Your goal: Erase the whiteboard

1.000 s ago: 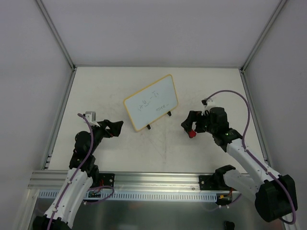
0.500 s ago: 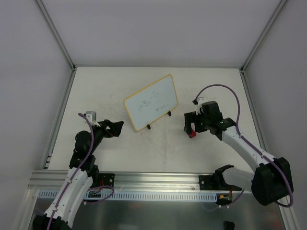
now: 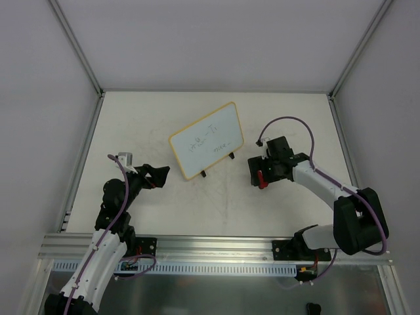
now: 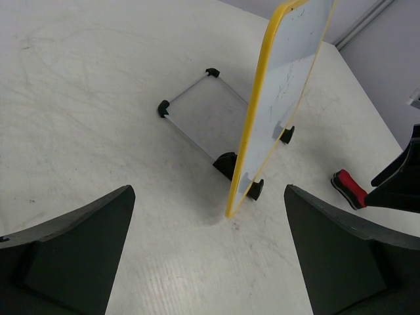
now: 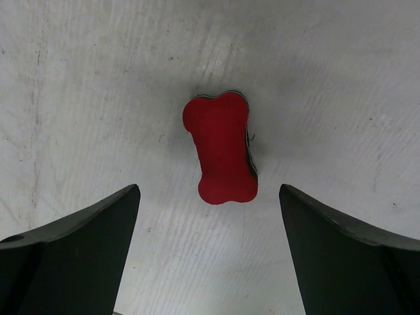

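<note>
The whiteboard stands tilted on two black feet mid-table, with a yellow frame and faint dark scribbles. In the left wrist view the whiteboard shows almost edge-on. A red bone-shaped eraser lies flat on the table to its right, also seen as the eraser and eraser. My right gripper hangs open over it; in its wrist view the right gripper has its fingers either side of the eraser's near end, touching nothing. My left gripper is open and empty left of the board, as the left gripper shows.
A wire stand with black corners props the board from behind. The pale tabletop is bounded by aluminium rails at the left and right and white walls behind. The right arm's purple cable loops above its wrist.
The right arm has swung its wrist left and turned, bringing the gripper down over the red eraser. The left arm and the whiteboard have not moved.
</note>
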You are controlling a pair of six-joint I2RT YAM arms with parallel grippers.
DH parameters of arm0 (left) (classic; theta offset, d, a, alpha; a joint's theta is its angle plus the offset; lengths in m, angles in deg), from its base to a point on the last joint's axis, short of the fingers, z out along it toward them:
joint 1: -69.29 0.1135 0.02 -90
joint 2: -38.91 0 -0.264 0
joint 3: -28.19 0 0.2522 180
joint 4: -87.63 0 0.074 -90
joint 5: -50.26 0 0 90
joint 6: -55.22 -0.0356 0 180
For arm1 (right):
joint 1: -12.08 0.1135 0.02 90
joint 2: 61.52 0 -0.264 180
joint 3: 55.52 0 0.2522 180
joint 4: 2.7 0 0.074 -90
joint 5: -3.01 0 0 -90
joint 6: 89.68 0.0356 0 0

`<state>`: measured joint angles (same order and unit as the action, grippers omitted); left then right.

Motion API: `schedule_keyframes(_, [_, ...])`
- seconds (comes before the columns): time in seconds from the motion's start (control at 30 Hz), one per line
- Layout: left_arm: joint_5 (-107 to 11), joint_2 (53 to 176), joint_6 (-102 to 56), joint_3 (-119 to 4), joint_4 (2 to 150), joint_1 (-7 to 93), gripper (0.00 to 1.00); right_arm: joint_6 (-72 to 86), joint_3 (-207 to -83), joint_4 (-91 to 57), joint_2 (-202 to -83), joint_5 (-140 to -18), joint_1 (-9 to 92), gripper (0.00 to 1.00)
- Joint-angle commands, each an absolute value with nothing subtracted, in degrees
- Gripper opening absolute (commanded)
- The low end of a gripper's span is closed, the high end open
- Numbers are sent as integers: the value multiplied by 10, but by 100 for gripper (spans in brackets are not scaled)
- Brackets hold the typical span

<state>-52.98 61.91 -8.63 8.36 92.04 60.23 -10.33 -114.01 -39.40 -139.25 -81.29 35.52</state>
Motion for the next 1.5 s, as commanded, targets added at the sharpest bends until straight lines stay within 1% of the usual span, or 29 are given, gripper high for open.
schedule_keyframes(0.0, [-546,618,-96,70,952,598,99,-105,-1164,-405,-1396,-838,369,92])
schedule_keyframes(0.17, [-545,618,-97,70,953,597,99,-108,-1181,-417,-1421,-865,383,92])
schedule_keyframes(0.3, [-544,618,-97,69,953,597,99,-112,-1198,-425,-1447,-886,387,89])
schedule_keyframes(0.5, [-545,618,-98,70,953,597,99,-114,-1218,-439,-1483,-886,387,82])
schedule_keyframes(0.67, [-545,618,-99,70,953,597,99,-116,-1231,-447,-1504,-876,386,80])
schedule_keyframes(0.7, [-544,618,-99,70,953,597,99,-118,-1233,-452,-1507,-875,387,77])
schedule_keyframes(0.77, [-545,618,-99,70,953,597,99,-120,-1243,-458,-1521,-876,387,75])
schedule_keyframes(0.8, [-546,618,-99,70,953,598,99,-122,-1246,-462,-1527,-876,387,72])
schedule_keyframes(0.9, [-546,618,-100,70,952,597,99,-124,-1251,-467,-1535,-875,387,68])
schedule_keyframes(1.1, [-543,618,-99,70,950,597,99,-127,-1262,-478,-1552,-875,387,68])
schedule_keyframes(1.17, [-544,617,-99,70,950,597,99,-125,-1265,-482,-1556,-876,387,65])
schedule_keyframes(1.2, [-544,618,-99,70,950,597,99,-125,-1267,-484,-1559,-876,386,61])
schedule_keyframes(1.27, [-544,618,-99,70,950,596,99,-125,-1268,-484,-1560,-876,387,59])
schedule_keyframes(1.3, [-543,618,-99,69,950,597,99,-125,-1267,-484,-1559,-876,387,56])
schedule_keyframes(1.47, [-543,618,-100,70,950,595,99,-127,-1270,-484,-1567,-876,386,48])
